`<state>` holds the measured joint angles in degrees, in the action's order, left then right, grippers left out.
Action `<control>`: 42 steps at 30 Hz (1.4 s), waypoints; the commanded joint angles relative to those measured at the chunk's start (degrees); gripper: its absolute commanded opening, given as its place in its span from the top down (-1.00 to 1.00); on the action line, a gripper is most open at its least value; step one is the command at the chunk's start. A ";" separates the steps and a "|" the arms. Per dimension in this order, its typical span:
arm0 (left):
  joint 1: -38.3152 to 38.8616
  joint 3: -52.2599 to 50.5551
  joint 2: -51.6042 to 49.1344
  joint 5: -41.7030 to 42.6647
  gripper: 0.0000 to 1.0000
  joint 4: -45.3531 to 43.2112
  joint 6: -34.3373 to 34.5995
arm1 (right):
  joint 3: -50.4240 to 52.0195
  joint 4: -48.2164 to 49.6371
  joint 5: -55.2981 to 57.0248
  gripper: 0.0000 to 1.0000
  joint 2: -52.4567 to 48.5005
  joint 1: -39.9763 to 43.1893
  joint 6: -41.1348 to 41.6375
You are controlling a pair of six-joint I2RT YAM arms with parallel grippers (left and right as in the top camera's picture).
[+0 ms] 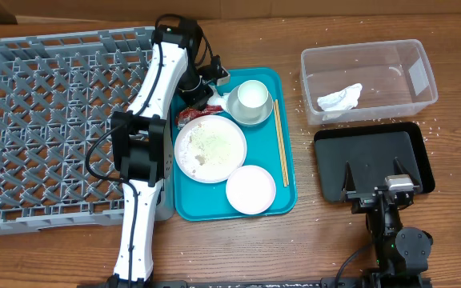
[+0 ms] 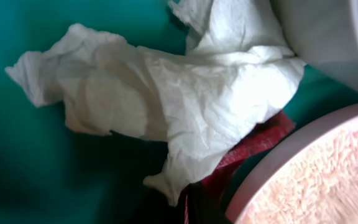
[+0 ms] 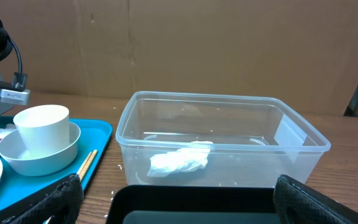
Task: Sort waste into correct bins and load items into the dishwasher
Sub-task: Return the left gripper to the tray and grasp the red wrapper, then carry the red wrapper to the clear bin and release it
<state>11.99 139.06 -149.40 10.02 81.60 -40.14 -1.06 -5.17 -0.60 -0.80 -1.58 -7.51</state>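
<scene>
**Overhead.** The left arm (image 1: 157, 80) is stretching across the far-left corner of the teal tray (image 1: 288, 200). Its jaws are down at the red wrapper, beside a crumpled tissue (image 1: 218, 98). The tissue is lying between the red wrapper (image 1: 189, 118) and the grey bowl (image 1: 232, 112), which is holding a white cup (image 1: 252, 95). The dark wrist is hiding the left jaws, so I cannot tell whether they are parted or closed. The right arm (image 1: 390, 196) is sitting over the black tray (image 1: 334, 160), well apart, so the left arm is the nearer one. The grey rack (image 1: 46, 128) is standing empty.

**Left wrist.** The dark jaw tips are showing at the bottom edge. The tissue (image 2: 166, 93), soft, creased and thin, is filling the view. Its long axis is running left to right, and one corner is draping over the glossy red wrapper (image 2: 257, 143). The plate (image 2: 278, 168), rimmed and holding rice scraps, is lying just beside it.

**Right wrist.** The right jaws are standing spread wide with nothing between them. The clear tub (image 3: 291, 134), rigid with rounded corners, is holding another tissue wad (image 3: 179, 162). Wooden chopsticks (image 3: 87, 162) are resting along the tray edge.
</scene>
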 commanded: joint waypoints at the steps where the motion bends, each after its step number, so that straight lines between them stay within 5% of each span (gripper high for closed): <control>1: 0.26 1.95 -1.05 0.09 0.78 0.11 3.13 | 0.59 0.35 0.48 -1.00 0.63 -0.33 -0.02; 7: 0.26 6.88 -0.79 0.11 0.92 1.05 4.68 | 0.59 0.35 0.48 -1.00 0.63 -0.33 -0.02; 26: 0.04 31.32 -0.79 1.73 0.92 3.76 21.97 | 0.59 0.35 0.48 -1.00 0.63 -0.33 -0.02; 34: 1.33 33.38 -0.98 35.65 0.92 -20.13 37.16 | 0.59 0.35 0.48 -1.00 0.63 -0.33 -0.02; 42: 10.75 22.43 -1.14 37.59 0.92 -44.98 42.05 | 0.59 0.35 0.48 -1.00 0.63 -0.33 -0.02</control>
<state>17.89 165.16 -149.40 43.03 39.83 -1.34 -1.06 -5.19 -0.62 -0.80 -1.58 -7.53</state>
